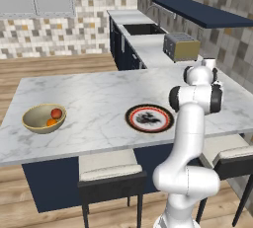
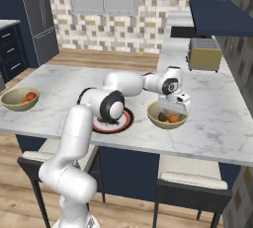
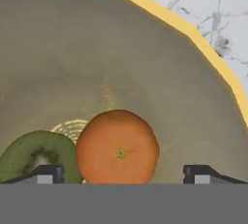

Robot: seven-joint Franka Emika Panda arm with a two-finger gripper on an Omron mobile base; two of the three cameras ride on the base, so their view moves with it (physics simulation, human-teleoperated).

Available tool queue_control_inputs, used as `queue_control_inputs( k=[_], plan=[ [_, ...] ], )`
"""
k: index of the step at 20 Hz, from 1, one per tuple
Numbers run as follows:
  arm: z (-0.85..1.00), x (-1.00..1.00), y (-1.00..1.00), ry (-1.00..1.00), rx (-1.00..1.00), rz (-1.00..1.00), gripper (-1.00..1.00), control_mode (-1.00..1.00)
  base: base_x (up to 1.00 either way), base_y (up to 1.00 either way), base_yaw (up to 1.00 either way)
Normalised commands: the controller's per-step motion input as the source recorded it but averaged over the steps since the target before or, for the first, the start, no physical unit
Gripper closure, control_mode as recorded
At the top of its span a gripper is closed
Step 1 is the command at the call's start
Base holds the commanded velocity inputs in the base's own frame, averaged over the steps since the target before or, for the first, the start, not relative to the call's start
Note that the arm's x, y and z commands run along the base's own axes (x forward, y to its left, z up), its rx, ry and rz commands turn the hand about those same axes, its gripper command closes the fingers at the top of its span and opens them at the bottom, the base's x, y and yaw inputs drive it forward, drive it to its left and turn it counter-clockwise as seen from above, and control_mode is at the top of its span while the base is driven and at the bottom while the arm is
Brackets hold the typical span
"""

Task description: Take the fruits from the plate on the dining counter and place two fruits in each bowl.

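Observation:
On the dining counter [image 1: 99,94] the left bowl [image 1: 30,122] holds the red fruit [image 1: 56,113] and an orange fruit [image 1: 51,122]. The plate [image 1: 149,118] lies bare in the middle. In the right base view the right bowl [image 2: 157,118] holds the dark green fruit [image 2: 162,117] and the other orange fruit [image 2: 173,118]. My gripper [image 2: 174,110] hangs just over that bowl. In the hand view the gripper [image 3: 123,174] is open, its fingertips [image 3: 48,173] wider apart than the orange fruit [image 3: 117,148]; the green fruit [image 3: 38,155] lies beside it in the bowl [image 3: 97,48].
A toaster [image 1: 182,47] and a sink [image 1: 143,28] are on the pale worktop behind the counter, under a navy shelf [image 1: 207,12]. Stools [image 1: 109,168] stand along the counter's near edge. My own arm hides the right bowl in the left base view.

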Motion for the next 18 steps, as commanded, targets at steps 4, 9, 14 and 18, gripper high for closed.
queue_control_inputs(
  k=[4,9,14,18],
  plan=[
    [0.67,-0.37,0.11,-0.1,0.0,0.0,-1.0,-1.0,0.0,0.0,0.0],
    [0.42,-0.75,0.3,-0.08,0.01,0.0,-1.0,-1.0,0.0,0.0,0.0],
    [0.18,-0.72,0.69,-0.06,-0.02,0.03,-1.0,-1.0,0.0,0.0,0.0],
    [0.02,-0.68,0.85,-0.15,-0.05,0.01,-1.0,-1.0,0.0,0.0,0.0]
  ],
)
